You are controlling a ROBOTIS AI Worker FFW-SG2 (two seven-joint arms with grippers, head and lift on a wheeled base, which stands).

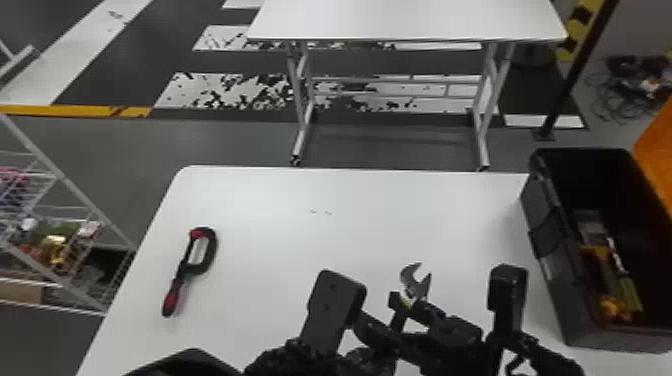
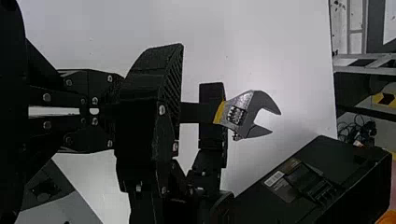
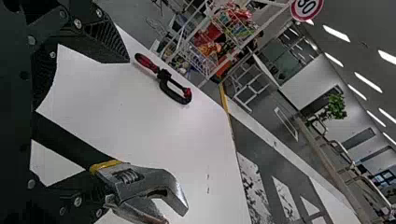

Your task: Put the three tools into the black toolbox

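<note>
In the head view my left gripper [image 1: 365, 356] is at the bottom centre, close to my right gripper [image 1: 402, 325]. The left gripper [image 2: 106, 111] is shut on the adjustable wrench's dark handle. The wrench [image 1: 416, 286] points its silver head forward. From the right, the right gripper [image 3: 100, 123] stands open around the handle, with a gap on both sides of it in the right wrist view. A red-and-black clamp [image 1: 210, 250] lies on the table's left part. The black toolbox [image 1: 555, 260] stands open at the right edge.
Inside the toolbox are several yellow and silver items [image 1: 617, 280]; its orange lid [image 1: 657, 150] is raised on the far right. The white table [image 1: 280, 200] carries clamp and box. Behind are another white table [image 1: 410, 20] and, at left, a wire rack [image 1: 60, 180].
</note>
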